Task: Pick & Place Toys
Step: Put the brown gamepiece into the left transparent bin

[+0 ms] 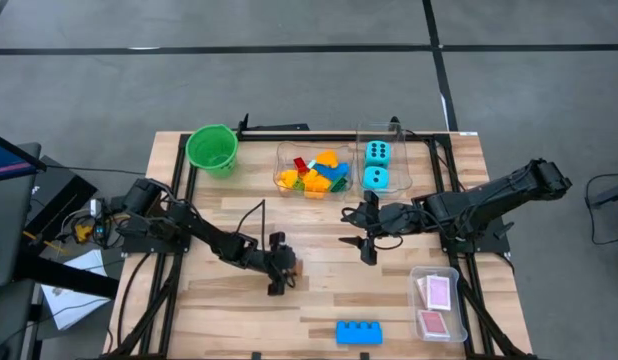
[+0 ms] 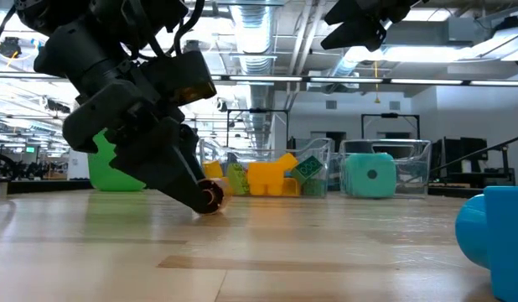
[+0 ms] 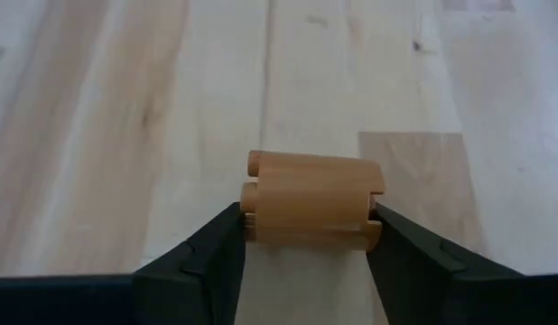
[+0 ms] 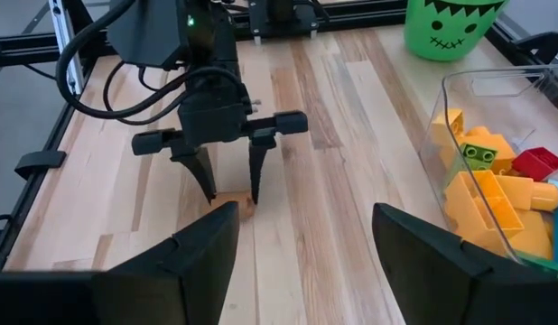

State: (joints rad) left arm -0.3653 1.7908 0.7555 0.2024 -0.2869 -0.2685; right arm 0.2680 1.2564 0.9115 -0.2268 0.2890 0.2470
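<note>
A small tan-orange block lies flat on the wooden table, left of centre. My left gripper slants down over it, one finger on each side of the block. In the low view the block shows at the fingertips, on the table. My right gripper hangs open above the table's middle right with nothing between its fingers. My left gripper has the tan-orange block between its two fingers, one finger on one short end and the other on the opposite end. The fingers slant down from the table's left side. The block lies flat on the table.
At the back stand a green bucket, a clear tub of coloured blocks and a clear tub with two cyan dice. A blue block lies near the front edge. A small tub of pink cards sits at front right.
</note>
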